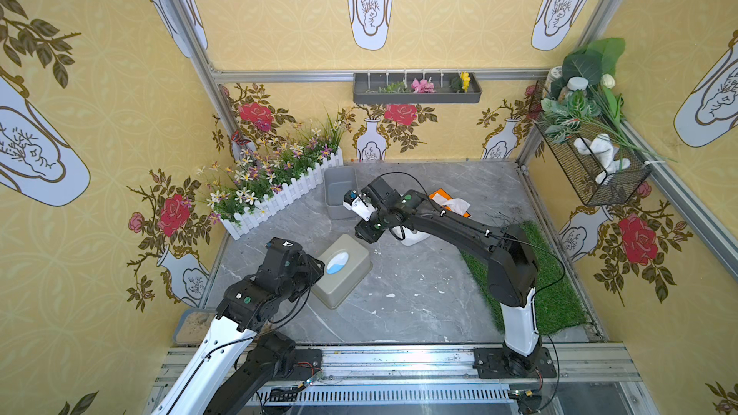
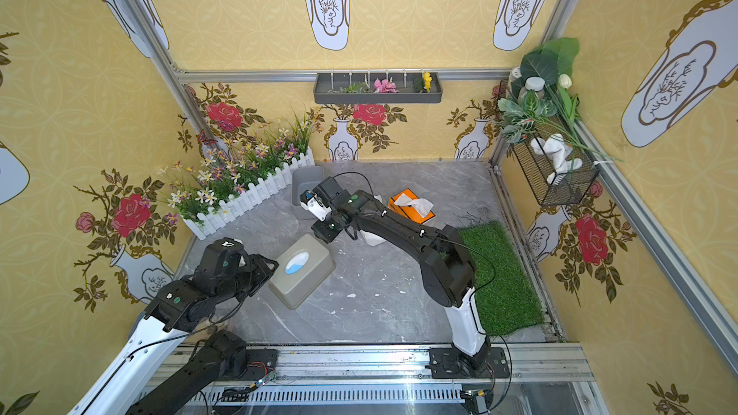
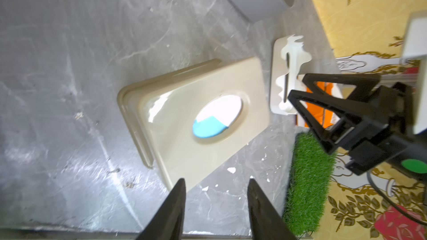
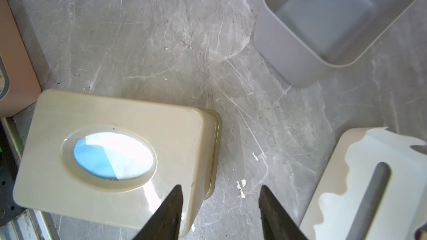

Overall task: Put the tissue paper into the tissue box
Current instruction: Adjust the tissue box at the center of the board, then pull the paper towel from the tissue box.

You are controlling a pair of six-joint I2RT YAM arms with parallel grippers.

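Grippers are both hovering part-open, empty: left gripper (image 3: 216, 181), right gripper (image 4: 220, 186). One tissue box (image 1: 348, 282), one grey bin (image 1: 339, 189), one orange tissue pack (image 2: 399, 199) are sitting on surface (image 1: 419, 305).

Bright even light — soft, glary wrist views, warped edges

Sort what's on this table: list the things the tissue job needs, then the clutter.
For the job: beige tissue box; blue-and-white tissue paper in its oval opening; left gripper and right gripper, both open.
Lying about: grey bin; white slotted lid; orange tissue pack; grass mat; flower fence.
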